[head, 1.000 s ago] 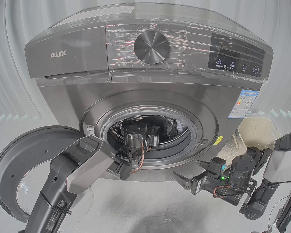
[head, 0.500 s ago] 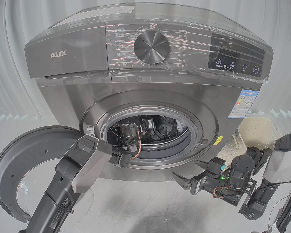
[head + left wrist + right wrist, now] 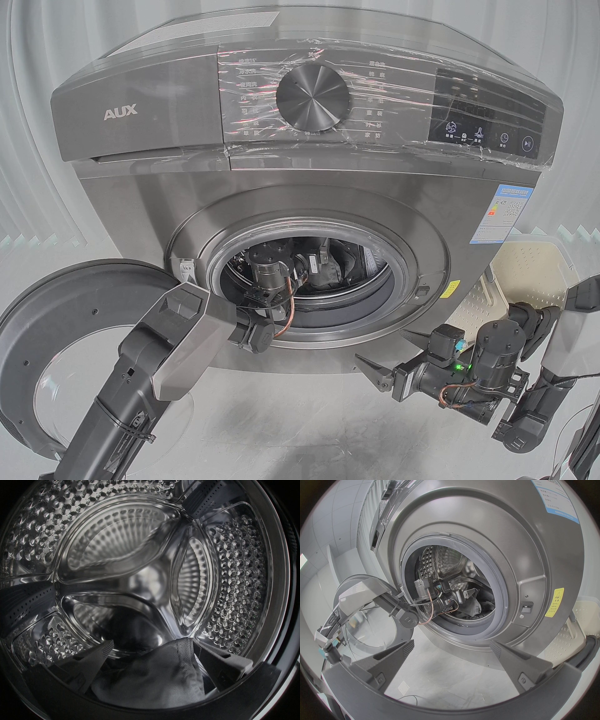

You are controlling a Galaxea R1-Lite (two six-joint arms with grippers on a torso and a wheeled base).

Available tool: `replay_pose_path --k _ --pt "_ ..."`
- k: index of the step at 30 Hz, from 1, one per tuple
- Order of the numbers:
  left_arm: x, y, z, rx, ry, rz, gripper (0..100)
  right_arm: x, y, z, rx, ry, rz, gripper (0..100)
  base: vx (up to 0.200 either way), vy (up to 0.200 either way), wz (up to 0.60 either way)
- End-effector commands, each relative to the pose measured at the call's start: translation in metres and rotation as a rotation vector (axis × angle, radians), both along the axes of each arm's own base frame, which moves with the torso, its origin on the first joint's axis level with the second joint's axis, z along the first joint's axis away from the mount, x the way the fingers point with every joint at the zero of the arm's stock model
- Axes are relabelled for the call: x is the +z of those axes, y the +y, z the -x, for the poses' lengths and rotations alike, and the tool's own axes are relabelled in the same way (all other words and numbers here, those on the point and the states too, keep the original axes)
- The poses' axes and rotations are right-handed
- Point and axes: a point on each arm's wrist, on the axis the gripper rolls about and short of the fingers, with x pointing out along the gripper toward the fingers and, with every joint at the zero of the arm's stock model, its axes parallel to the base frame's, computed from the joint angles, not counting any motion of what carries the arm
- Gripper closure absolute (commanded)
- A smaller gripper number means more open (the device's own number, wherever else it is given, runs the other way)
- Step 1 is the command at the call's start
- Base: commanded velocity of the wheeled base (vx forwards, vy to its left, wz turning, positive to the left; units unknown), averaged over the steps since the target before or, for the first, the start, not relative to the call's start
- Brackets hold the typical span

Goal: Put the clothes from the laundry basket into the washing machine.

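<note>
Head view, washing machine: a grey front-loader is seen face on. The porthole is uncovered and the round door is swung fully aside to the robot's left.
Left gripper: it is recorded inside the drum, with the arm passed in through the porthole.
Left jaws: these are spread wide, with one finger seen at each side in the left wrist view. No cloth is seen clamped between them.
Garment: grey crumpled cloth is lying low in the drum, between and below the spread fingers. Its upper fold is seen up against one finger, but whether contact is made cannot be told.
Darker fabric: this is noted just beside the grey cloth in the right wrist view. Whether it is a separate item cannot be told.
Right gripper: it is held outside the machine, low before the front panel. It is below and to the right of the porthole, above the floor.
Right jaws: these are spread wide and are holding nothing.
Laundry basket: cream and perforated, it is stood beside the machine's right side, behind the right arm. Its contents cannot be told.
</note>
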Motion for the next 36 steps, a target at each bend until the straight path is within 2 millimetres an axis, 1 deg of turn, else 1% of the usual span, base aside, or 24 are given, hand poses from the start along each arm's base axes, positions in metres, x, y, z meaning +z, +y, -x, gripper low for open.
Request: replay_pose_path --k 1,4,5,8,9,10,11,12,13,14,17,22,24,25,28,30,31,33,36 --pt "0.004 -0.003 0.009 -0.012 0.02 -0.011 0 0.0 0.0 0.0 0.0 0.001 0.001 0 0.0 0.0 0.0" --pt "0.003 -0.007 0.02 -0.03 0.05 -0.029 0 0.0 0.0 0.0 -0.001 -0.001 0.0 0 0.0 0.0 0.0" --pt "0.003 -0.007 0.02 -0.03 0.05 -0.029 0 0.0 0.0 0.0 -0.001 -0.001 0.0 0 0.0 0.0 0.0" --pt "-0.001 -0.01 0.039 -0.054 0.107 -0.07 0 0.0 -0.001 0.0 -0.001 0.002 0.002 0 0.0 0.0 0.0" --pt "0.0 -0.01 0.041 -0.056 0.113 -0.073 0 0.0 -0.001 0.0 -0.001 0.002 0.002 0 0.0 0.0 0.0" --pt "0.003 -0.011 0.05 -0.068 0.134 -0.085 0 0.0 -0.001 0.0 -0.003 0.002 0.002 0 0.0 0.0 0.0" --pt "0.003 -0.011 0.05 -0.068 0.134 -0.085 0 0.0 -0.001 0.0 -0.003 0.002 0.002 0 0.0 0.0 0.0" --pt "0.001 -0.012 0.061 -0.08 0.166 -0.107 0 0.0 -0.001 0.0 -0.003 0.001 0.001 0 0.0 0.0 0.0" --pt "0.0 -0.011 0.063 -0.082 0.172 -0.111 0 0.0 -0.001 0.0 -0.004 0.001 0.001 0 0.0 0.0 0.0" --pt "0.0 -0.007 0.07 -0.083 0.198 -0.127 0 0.0 -0.001 0.0 -0.004 0.001 0.001 0 0.0 0.0 0.0" --pt "-0.002 0.0 0.081 -0.083 0.238 -0.161 0 0.0 -0.001 0.0 -0.003 0.002 0.002 0 0.0 0.0 0.0" --pt "0.0 0.005 0.095 -0.092 0.263 -0.178 0 0.0 -0.001 0.0 -0.004 0.002 0.002 0 0.0 0.0 0.0" --pt "0.004 0.006 0.102 -0.1 0.266 -0.177 0 0.0 -0.001 0.0 -0.003 0.001 0.001 0 0.0 0.0 0.0" --pt "0.009 0.005 0.112 -0.113 0.269 -0.175 0 0.0 -0.001 0.0 -0.003 0.002 0.002 0 0.0 0.0 0.0" --pt "0.011 0.001 0.14 -0.159 0.304 -0.206 0 -0.001 -0.001 0.0 -0.003 0.003 0.003 0 0.0 0.0 0.0" --pt "0.013 0.0 0.152 -0.173 0.316 -0.217 0 -0.001 -0.001 0.001 -0.003 0.005 0.002 0 0.0 0.0 0.0" --pt "0.014 -0.002 0.165 -0.197 0.327 -0.228 0 -0.001 -0.001 0.001 -0.003 0.005 0.002 0 0.0 0.0 0.0" --pt "0.021 -0.002 0.181 -0.22 0.326 -0.216 0 -0.001 -0.002 0.001 -0.003 0.006 0.003 0 0.0 0.0 0.0" --pt "0.039 -0.001 0.204 -0.246 0.318 -0.166 0 0.0 -0.004 0.002 -0.006 0.006 0.003 0 0.0 0.0 0.0"
